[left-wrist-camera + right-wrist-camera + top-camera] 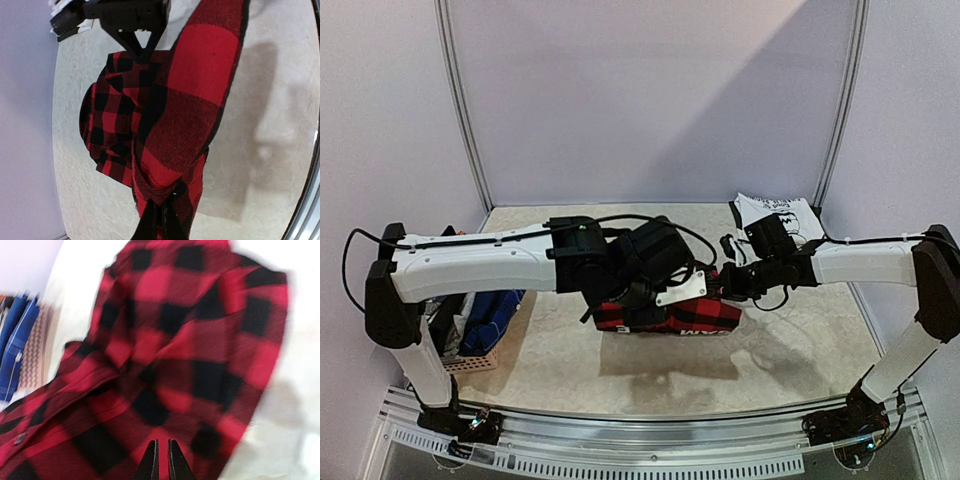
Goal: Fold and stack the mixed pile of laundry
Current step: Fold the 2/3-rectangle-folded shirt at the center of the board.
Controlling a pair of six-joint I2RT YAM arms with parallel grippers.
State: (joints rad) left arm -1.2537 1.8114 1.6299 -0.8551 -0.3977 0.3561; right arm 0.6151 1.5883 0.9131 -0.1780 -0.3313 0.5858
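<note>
The red-black plaid shirt (670, 318) hangs bunched above the middle of the table (780, 350). The left gripper (162, 220) is clamped on a fold of it. The right gripper (162, 460), at the shirt's 2 o'clock edge, has its fingers almost together; I cannot tell whether they pinch cloth. A white printed T-shirt (775, 212) lies at 1 o'clock.

Both my arms reach inward from the outer sides, forearms near level, wrists almost meeting. My left claw (162, 225) has its fingers pressed together, pinching a fold of the red-black plaid shirt (200, 75). My right claw (162, 460) sits just right of the left claw. Its fingers (150, 465) nearly touch, with a thin slit between them. Cloth in that slit: cannot tell.
</note>
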